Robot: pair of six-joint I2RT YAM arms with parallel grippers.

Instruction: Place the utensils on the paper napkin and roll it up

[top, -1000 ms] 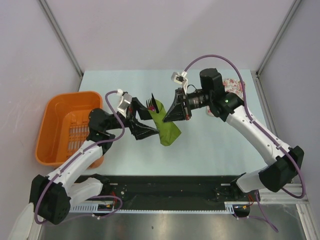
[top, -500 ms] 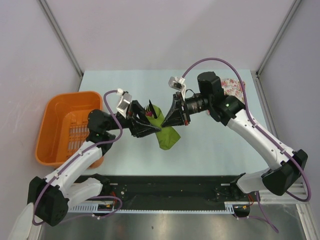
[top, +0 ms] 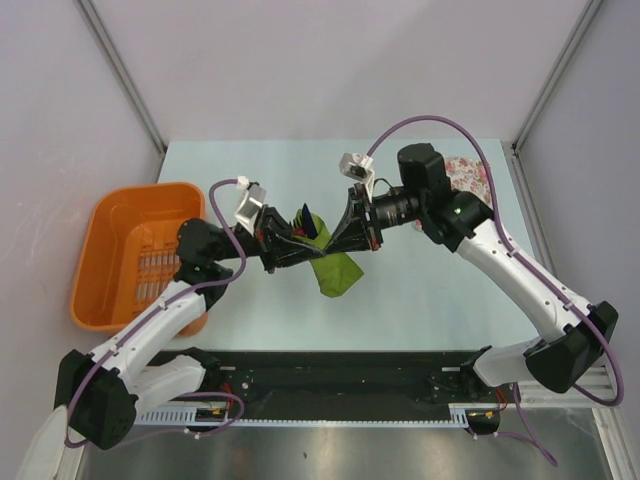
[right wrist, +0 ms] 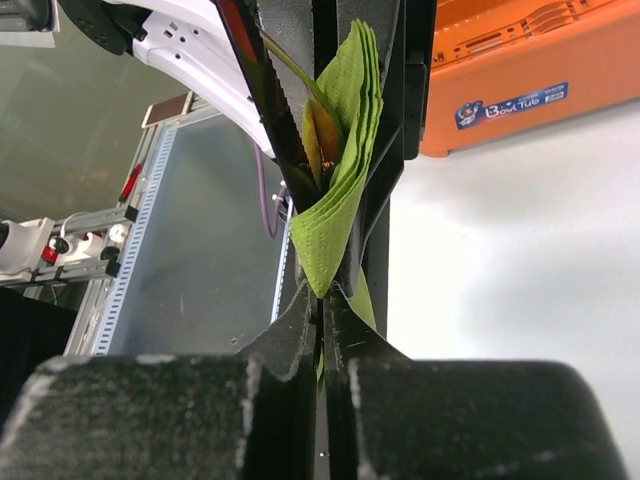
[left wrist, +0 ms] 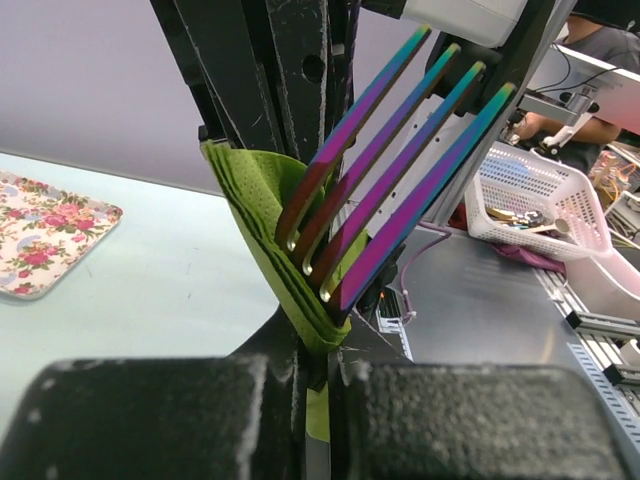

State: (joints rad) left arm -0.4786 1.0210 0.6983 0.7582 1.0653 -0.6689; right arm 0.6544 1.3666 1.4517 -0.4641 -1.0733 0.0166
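The green paper napkin (top: 338,272) hangs folded above the table between both arms, its lower part drooping free. A fork's blue-purple tines and a knife's blade stick up out of its fold. In the left wrist view the tines (left wrist: 400,170) fan up and to the right from the napkin (left wrist: 255,205). My left gripper (top: 306,245) is shut on the napkin's edge from the left, and the pinch shows at the left gripper (left wrist: 318,345). My right gripper (top: 336,240) is shut on the napkin (right wrist: 345,170) from the right, pinching at the right gripper (right wrist: 322,300).
An orange basket (top: 120,250) sits at the table's left edge and shows again as the orange basket (right wrist: 520,80). A pink floral pad (top: 465,175) lies at the back right, seen also as the floral pad (left wrist: 45,235). Both grippers' fingers nearly touch each other.
My left gripper has closed from open onto the napkin's left edge. The napkin bundle has bunched narrower between the two grippers. The right gripper has stayed shut and barely moved.
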